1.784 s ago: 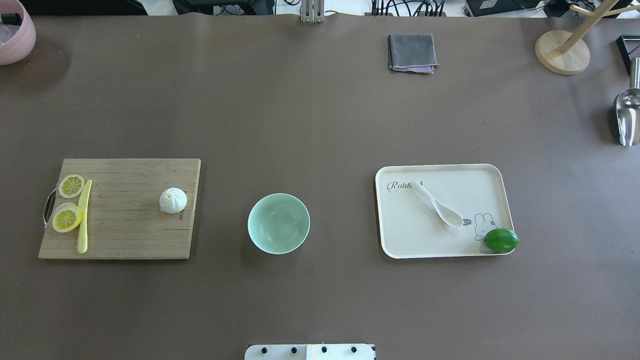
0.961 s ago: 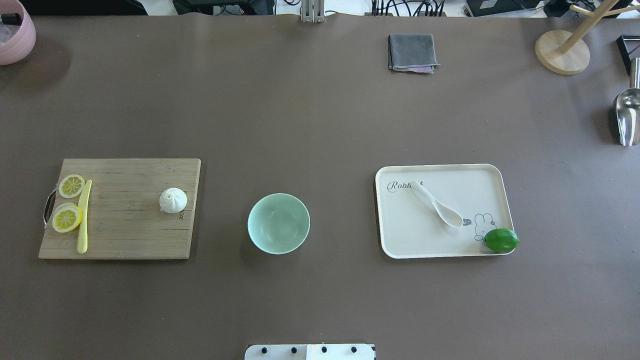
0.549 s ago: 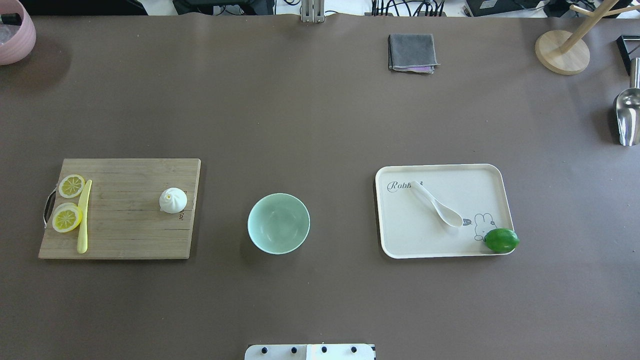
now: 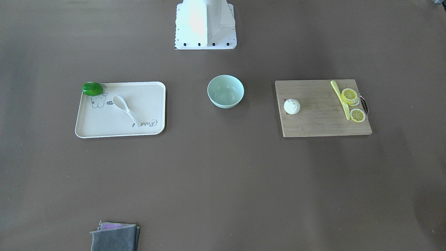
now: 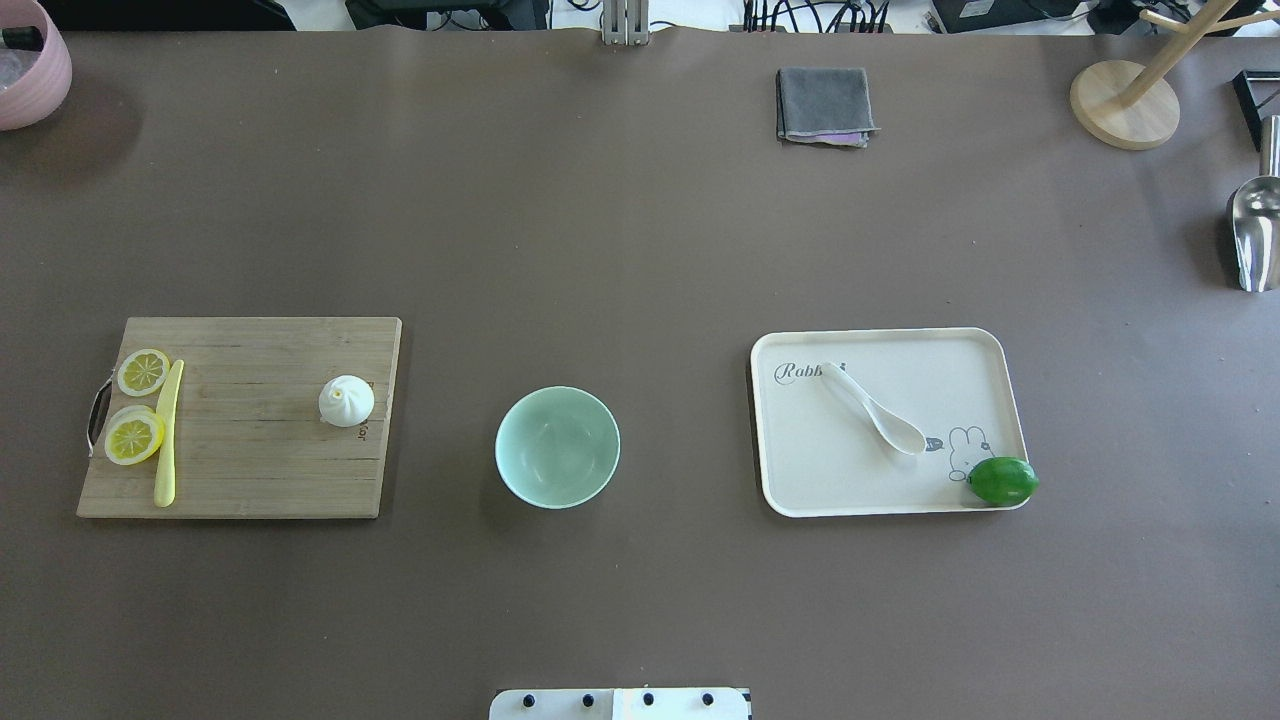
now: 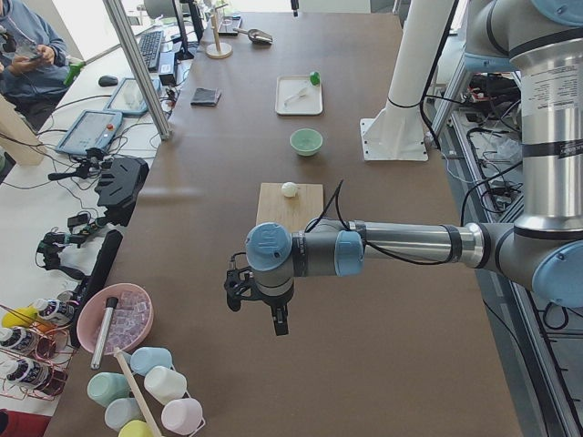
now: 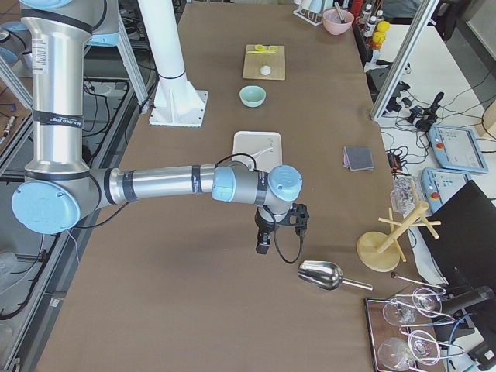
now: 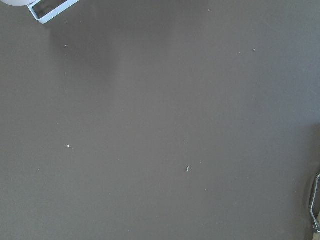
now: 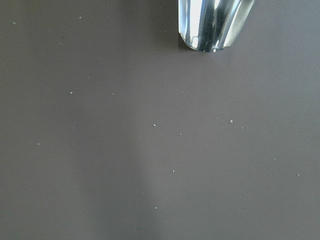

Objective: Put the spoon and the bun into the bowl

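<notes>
The white spoon lies on the cream tray at the right. The white bun sits on the wooden cutting board at the left. The mint-green bowl stands empty between them. Neither gripper shows in the overhead or front views. The left gripper hangs over bare table well short of the board in the exterior left view. The right gripper hangs over bare table on the near side of the tray in the exterior right view. I cannot tell whether either is open or shut.
Lemon slices and a yellow knife lie on the board's left side. A green lime sits at the tray's corner. A grey cloth, wooden stand, metal scoop and pink bowl ring the table's edges.
</notes>
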You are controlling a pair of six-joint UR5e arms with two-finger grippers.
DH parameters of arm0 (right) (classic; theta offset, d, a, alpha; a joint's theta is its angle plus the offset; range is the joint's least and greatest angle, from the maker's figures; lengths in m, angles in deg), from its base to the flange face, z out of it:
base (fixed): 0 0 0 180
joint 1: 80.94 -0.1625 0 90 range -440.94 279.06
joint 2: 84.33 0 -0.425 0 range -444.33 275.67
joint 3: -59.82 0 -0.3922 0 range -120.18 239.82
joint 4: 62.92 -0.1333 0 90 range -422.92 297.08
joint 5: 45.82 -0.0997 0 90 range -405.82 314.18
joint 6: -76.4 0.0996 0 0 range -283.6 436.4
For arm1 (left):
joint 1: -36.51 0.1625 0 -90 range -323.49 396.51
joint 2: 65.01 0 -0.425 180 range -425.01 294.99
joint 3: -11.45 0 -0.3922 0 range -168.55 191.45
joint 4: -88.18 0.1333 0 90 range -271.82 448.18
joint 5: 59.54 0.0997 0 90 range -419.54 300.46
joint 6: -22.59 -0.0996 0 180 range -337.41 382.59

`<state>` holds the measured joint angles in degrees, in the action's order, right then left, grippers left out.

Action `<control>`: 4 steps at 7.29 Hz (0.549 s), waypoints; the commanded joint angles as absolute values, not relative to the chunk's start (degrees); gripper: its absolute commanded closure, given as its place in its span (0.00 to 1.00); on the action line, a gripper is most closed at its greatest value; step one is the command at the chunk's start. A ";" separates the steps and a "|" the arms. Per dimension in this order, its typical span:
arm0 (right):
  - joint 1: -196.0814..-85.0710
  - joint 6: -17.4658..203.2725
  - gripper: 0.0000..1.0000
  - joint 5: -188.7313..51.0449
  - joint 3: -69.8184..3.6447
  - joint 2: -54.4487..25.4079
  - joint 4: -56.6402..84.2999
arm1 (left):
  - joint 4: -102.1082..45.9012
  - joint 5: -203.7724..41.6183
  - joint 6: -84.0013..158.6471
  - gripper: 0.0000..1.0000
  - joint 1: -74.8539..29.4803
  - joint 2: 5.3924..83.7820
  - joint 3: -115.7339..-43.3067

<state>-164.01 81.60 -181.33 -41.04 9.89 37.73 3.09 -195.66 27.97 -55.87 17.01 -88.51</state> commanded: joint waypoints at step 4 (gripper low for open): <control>-146.63 94.13 0.00 -181.18 -41.08 9.45 14.13 | 2.92 -195.77 28.83 0.02 -52.61 19.28 -88.57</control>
